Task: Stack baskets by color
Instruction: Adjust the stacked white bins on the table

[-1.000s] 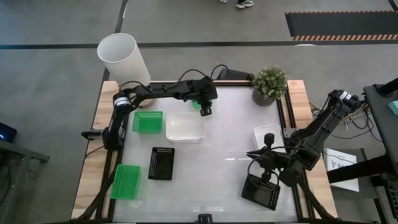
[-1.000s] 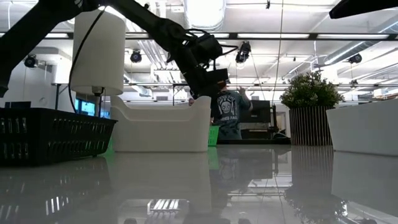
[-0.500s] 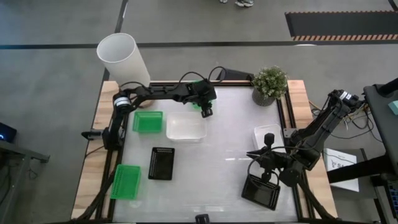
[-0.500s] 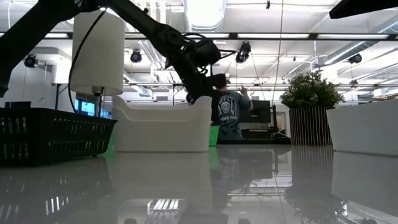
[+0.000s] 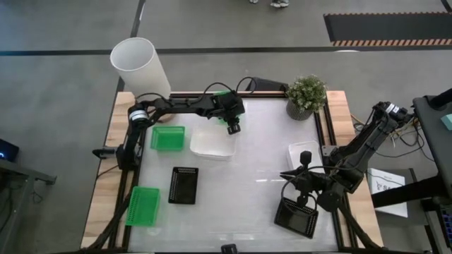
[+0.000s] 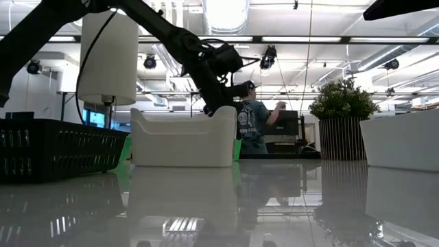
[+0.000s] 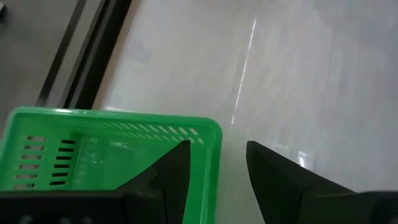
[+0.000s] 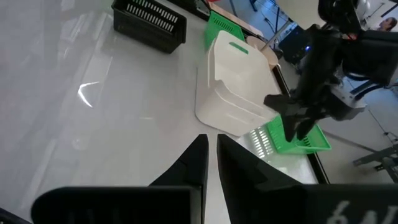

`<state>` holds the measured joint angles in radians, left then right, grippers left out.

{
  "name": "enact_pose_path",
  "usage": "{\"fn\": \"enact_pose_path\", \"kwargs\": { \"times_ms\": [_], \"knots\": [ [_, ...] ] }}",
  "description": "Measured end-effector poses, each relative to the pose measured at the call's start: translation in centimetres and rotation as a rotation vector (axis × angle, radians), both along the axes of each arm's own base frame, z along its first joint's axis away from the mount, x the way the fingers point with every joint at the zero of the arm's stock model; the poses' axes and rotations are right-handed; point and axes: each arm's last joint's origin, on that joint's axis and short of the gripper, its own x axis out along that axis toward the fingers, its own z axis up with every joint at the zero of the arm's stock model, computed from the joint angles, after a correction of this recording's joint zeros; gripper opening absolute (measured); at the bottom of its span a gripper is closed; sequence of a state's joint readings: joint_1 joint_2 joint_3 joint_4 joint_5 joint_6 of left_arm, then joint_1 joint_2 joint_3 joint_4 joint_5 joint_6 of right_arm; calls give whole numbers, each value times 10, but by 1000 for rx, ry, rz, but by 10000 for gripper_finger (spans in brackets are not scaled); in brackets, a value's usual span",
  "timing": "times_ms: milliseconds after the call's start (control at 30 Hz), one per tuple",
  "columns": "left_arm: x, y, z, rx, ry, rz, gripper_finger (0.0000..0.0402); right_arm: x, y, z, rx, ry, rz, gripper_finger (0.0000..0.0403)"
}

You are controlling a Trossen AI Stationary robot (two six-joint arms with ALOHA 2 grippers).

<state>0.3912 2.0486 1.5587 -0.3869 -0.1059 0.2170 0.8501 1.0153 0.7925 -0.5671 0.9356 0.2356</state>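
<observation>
The left gripper (image 7: 217, 144) reaches along the table's far edge and is part open astride the wall of a green basket (image 7: 112, 149), one finger inside and one outside. Just beside it stands a white basket (image 5: 210, 144), between the gripper and the table's middle. A second green basket (image 5: 167, 137) lies next to the white one, a black basket (image 5: 183, 185) is nearer the front, and a third green one (image 5: 143, 205) is at the front left. The lampshade (image 5: 138, 63) and the plant (image 5: 306, 95) stand at the far corners.

The right gripper (image 8: 211, 140) waits over the right side, its fingers nearly together and empty.

From above the arm hides the basket at the left gripper; the wrist views show it. The low view shows a person (image 6: 252, 127) behind the table.
</observation>
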Motion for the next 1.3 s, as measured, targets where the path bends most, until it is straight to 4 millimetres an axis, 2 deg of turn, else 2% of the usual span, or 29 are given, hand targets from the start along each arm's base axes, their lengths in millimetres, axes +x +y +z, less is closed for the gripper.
{"fn": "enact_pose_path", "kwargs": {
  "times_ms": [100, 267, 333, 400, 600, 733, 967, 1167, 1300],
  "knots": [
    [-4, -3, 24, 25, -37, -12, 141, 0, 0, 0, 0, 0, 0, 27],
    [-27, -7, 92, 107, -122, 10, 141, 0, 0, 0, 15, -6, -7, 27],
    [-40, -1, 109, 154, -89, 20, 141, 0, 0, 0, 29, -10, -14, 27],
    [-55, 4, 114, 199, 20, -40, 141, 0, 0, 0, 37, -12, -19, 27],
    [-77, 9, 100, 344, 337, -366, 141, 0, 0, 0, 48, -14, -26, 27],
    [-79, 21, 75, 337, 439, -434, 141, 0, 0, -1, 51, -14, -28, 27],
    [-80, 22, 48, 367, 528, -597, 141, 0, 0, 0, 87, -31, -56, 27],
    [-78, 24, 30, 499, 561, -762, 141, 0, -1, 0, 115, -64, -96, 27],
    [-78, 28, 19, 556, 535, -785, 141, 2, 0, 2, 141, -101, -117, 27]
  ]
}}
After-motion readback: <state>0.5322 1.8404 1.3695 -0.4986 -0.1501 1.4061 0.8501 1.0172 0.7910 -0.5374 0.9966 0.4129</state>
